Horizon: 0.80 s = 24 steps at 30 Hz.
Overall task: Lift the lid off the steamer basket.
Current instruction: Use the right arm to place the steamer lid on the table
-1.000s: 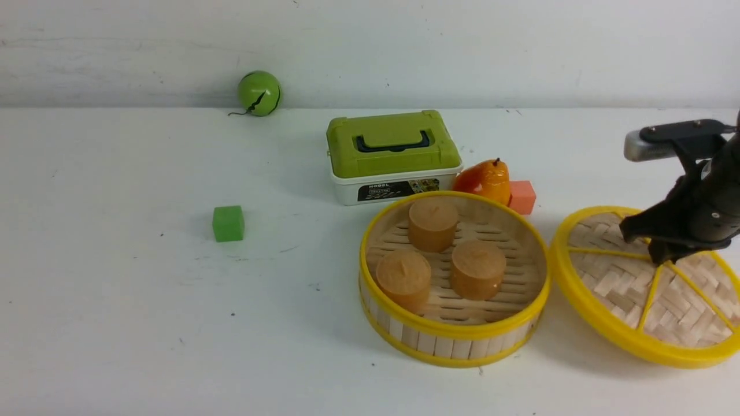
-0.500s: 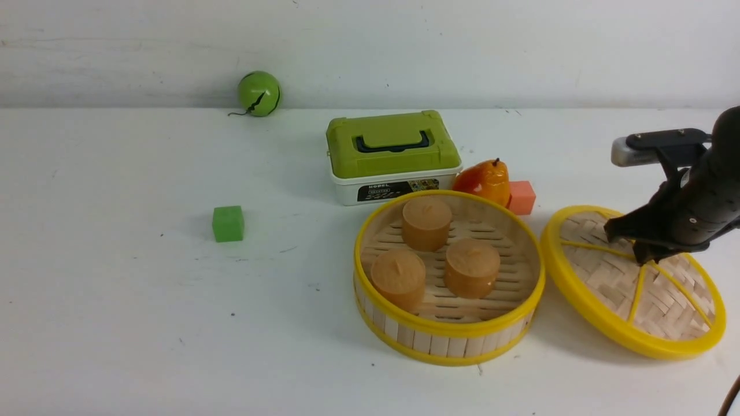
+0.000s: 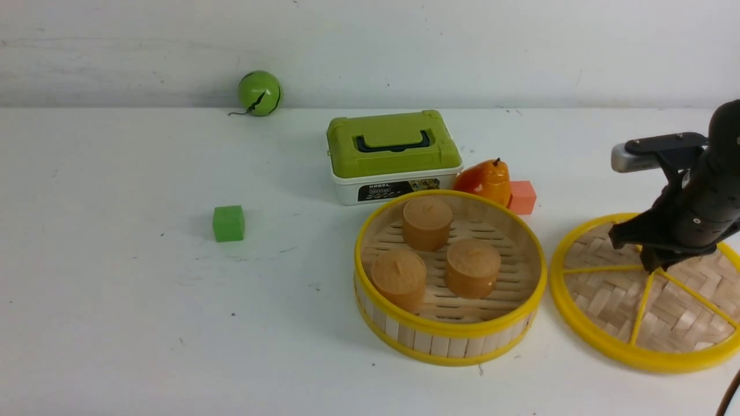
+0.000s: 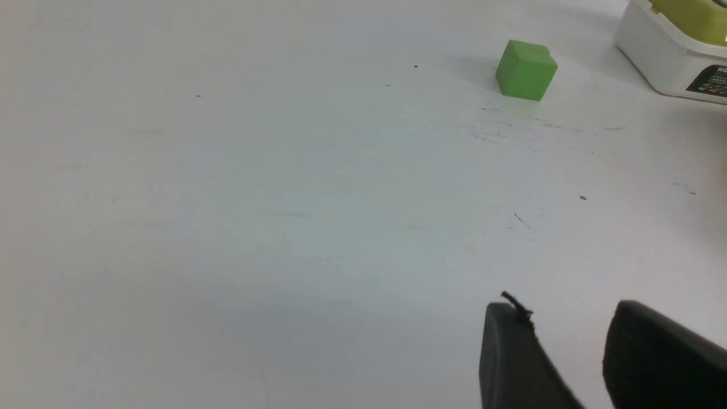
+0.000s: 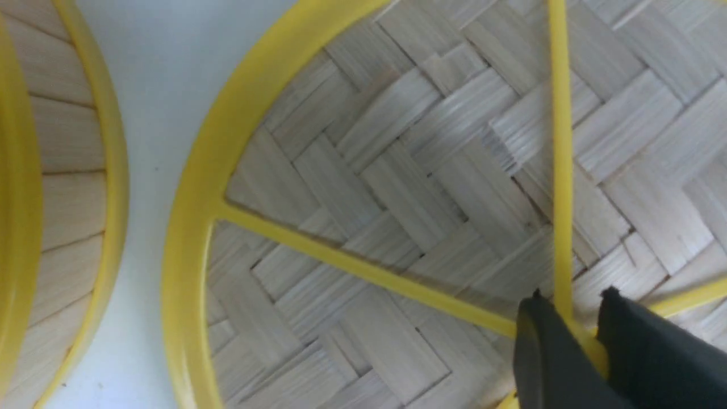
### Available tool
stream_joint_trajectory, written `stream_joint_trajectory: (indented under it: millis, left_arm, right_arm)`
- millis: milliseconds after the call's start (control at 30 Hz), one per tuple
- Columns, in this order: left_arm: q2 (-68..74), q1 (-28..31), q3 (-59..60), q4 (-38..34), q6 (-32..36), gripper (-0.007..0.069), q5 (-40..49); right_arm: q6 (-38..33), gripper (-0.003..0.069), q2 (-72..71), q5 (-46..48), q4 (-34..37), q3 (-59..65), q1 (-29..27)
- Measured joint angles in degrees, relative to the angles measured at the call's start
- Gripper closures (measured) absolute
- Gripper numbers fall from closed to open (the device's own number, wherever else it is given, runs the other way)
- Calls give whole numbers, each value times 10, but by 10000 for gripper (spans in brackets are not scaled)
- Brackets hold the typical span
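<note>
Right gripper [image 3: 656, 264] pinches the yellow hub [image 5: 590, 346] of the lid [image 3: 601, 300], jaws narrowed on it; the lid lies level at three o'clock of the open steamer basket [image 3: 451, 332], just beside it. Woven bamboo in plastic looks light, stiff; the hub where spokes meet seems the soundest hold.

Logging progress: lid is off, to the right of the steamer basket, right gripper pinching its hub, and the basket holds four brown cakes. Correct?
No: the steamer basket holds three brown cakes, not four, as the front view shows. The lid is off to its right, the right gripper pinching its hub.
</note>
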Motion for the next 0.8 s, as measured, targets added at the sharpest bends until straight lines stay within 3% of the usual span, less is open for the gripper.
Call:
stream_joint_trajectory:
  millis: [533, 600, 733, 800]
  left_arm:
    - [0, 0, 0, 0, 0, 385, 0]
    - [0, 0, 0, 0, 0, 385, 0]
    - [0, 0, 0, 0, 0, 385, 0]
    - [0, 0, 0, 0, 0, 385, 0]
  right_arm:
    - [14, 547, 31, -12, 44, -5, 0]
    - [14, 509, 31, -12, 45, -5, 0]
    - [13, 337, 12, 14, 52, -5, 1]
    - [6, 297, -18, 27, 53, -6, 1]
